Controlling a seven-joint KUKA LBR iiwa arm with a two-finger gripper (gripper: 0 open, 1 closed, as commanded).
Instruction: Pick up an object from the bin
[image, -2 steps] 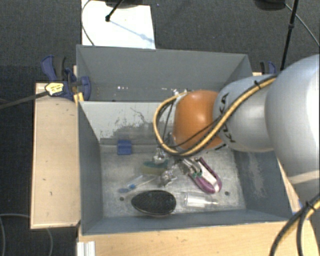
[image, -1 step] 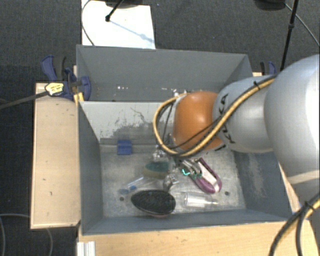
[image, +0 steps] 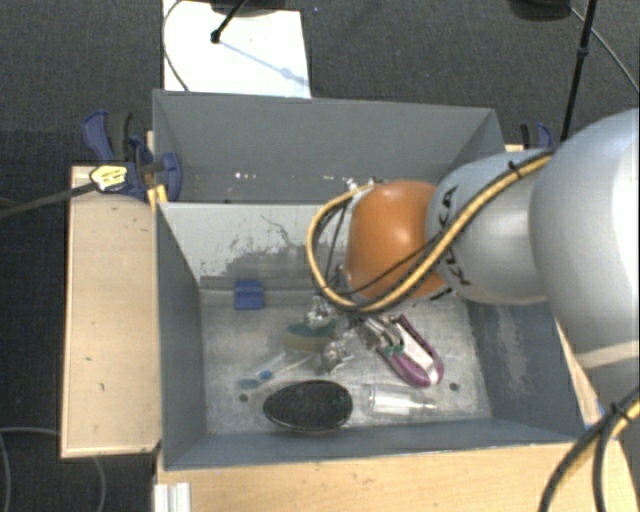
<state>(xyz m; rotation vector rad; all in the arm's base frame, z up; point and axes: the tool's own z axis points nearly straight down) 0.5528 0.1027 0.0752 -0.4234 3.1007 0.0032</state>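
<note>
Your gripper (image: 335, 348) hangs over a small green thing (image: 301, 331) in the middle of the bin (image: 185, 330), spread or pinched you can't say, and that thing looks light and slippery, so grab its middle.

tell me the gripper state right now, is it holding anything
Gripper: cannot be told whether open, closed or holding; it is down beside the black oval object.

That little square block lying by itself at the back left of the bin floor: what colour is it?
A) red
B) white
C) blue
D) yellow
C: the small blue square block lies alone at the foot of the back wall of the grey metal bin.
</note>
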